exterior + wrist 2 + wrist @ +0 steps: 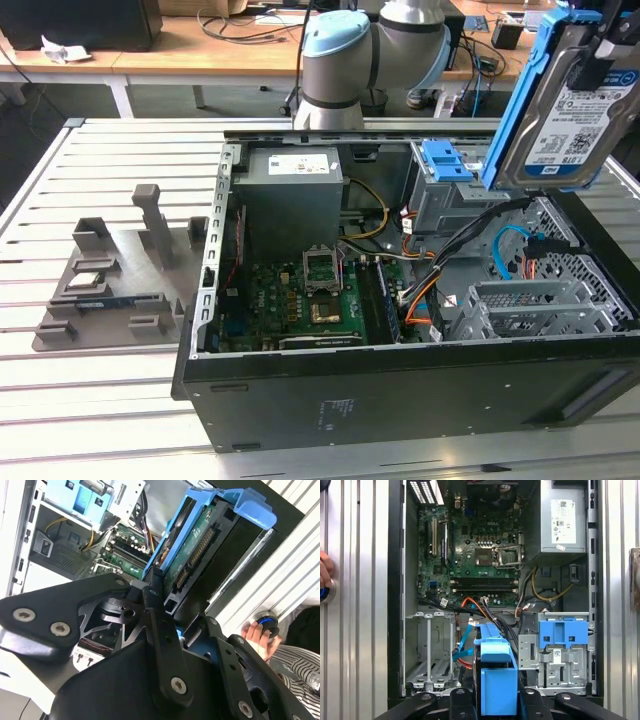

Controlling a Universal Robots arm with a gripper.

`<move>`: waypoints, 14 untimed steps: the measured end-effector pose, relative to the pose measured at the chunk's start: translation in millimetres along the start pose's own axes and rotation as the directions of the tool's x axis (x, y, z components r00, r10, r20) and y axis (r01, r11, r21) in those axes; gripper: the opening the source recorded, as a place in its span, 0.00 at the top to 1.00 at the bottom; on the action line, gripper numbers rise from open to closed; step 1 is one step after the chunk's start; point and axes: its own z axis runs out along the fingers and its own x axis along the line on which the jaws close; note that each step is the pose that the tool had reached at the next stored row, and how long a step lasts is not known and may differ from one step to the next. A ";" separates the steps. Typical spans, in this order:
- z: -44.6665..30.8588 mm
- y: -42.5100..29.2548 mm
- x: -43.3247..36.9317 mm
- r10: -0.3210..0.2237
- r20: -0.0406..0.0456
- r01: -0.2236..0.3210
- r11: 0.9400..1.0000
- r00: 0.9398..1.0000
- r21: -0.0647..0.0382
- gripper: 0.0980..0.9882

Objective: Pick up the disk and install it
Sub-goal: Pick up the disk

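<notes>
The disk [568,110] is a silver drive with a white-and-blue label in a blue carrier bracket. It hangs tilted above the back right corner of the open computer case [400,390] in the exterior view. My gripper [606,42] is shut on its upper end. In the second wrist view the gripper [152,587] clamps the disk [200,545], whose circuit-board underside shows. In the first wrist view the disk [497,680] is edge-on between the fingers [529,700], above the case's drive area.
Inside the case lie the motherboard [300,295], a grey power-supply box [290,195], a blue latch [447,160] on a drive bay, a metal drive cage [530,305] and loose cables. A grey fixture [110,270] sits on the table. A person's hand [257,635] rests on a blue button.
</notes>
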 end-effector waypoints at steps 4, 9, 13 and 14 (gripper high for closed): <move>0.5 0.5 10.5 0.000 0.000 0.000 1.000 1.000 0.000 0.70; 1.0 1.0 22.9 0.000 0.000 0.000 1.000 1.000 0.000 0.70; 1.5 1.4 33.4 0.000 0.000 0.000 1.000 1.000 0.000 0.70; 1.6 1.5 35.7 0.000 0.000 0.000 1.000 1.000 0.000 0.70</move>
